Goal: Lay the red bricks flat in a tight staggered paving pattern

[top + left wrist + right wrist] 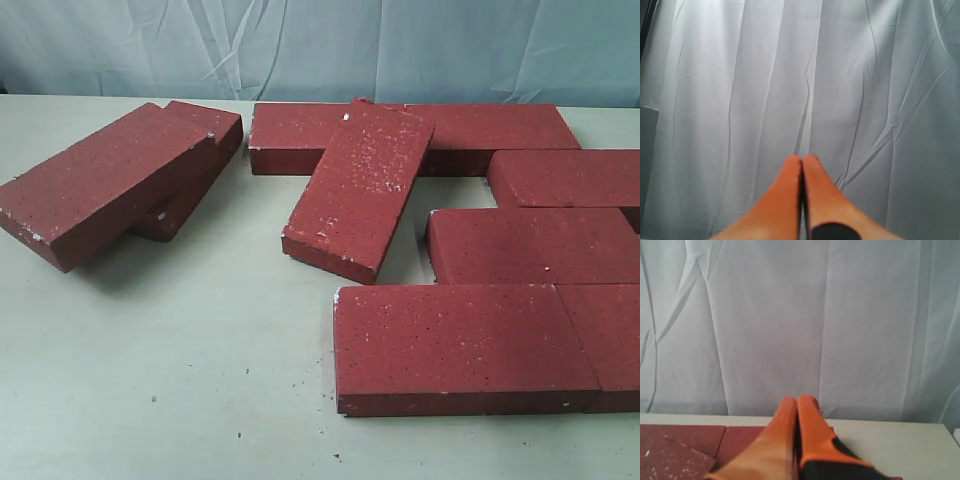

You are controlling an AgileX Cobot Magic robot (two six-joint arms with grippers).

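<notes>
Red bricks [455, 345] are lying on the bench [180, 390], only partly forming the pattern. On the right, several are sitting flat in offset rows with gaps showing between them. One tilted brick [360, 185] is leaning because its far end is resting on the back row. A stacked pair [110, 185] is sitting well apart at the left. Your left gripper [802, 158] and right gripper [797, 400] are both facing the curtain [740, 75], jaws closed and gripping nothing, clear of the bricks, the left still and the right moving.
</notes>
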